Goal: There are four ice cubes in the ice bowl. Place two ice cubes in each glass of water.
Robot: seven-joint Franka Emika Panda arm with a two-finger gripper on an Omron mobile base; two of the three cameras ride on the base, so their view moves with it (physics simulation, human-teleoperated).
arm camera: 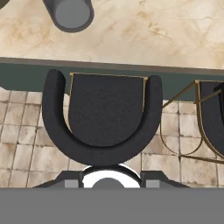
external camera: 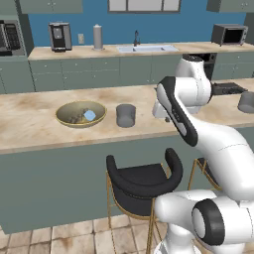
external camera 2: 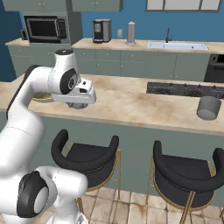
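**Arm raised over the table edge, ice bowl and 2 glasses on top**

The ice bowl (external camera: 80, 114) sits on the marbled table (external camera: 30, 124), towards its left end in the left base view. At least 1 pale blue ice cube (external camera: 90, 115) lies inside it; how many others are there I cannot tell. 1 grey glass (external camera: 126, 115) stands just beside the bowl, to its right and apart from it. The second glass (external camera 2: 208, 108) stands well apart, near the far right end of the table.

The white arm (external camera: 198, 129) bends above the table's front edge. The hand view looks straight down on a black stool (arm camera: 105, 118) below the table edge, with the nearer glass at the top left. Whether the jaws are apart or together I cannot tell.
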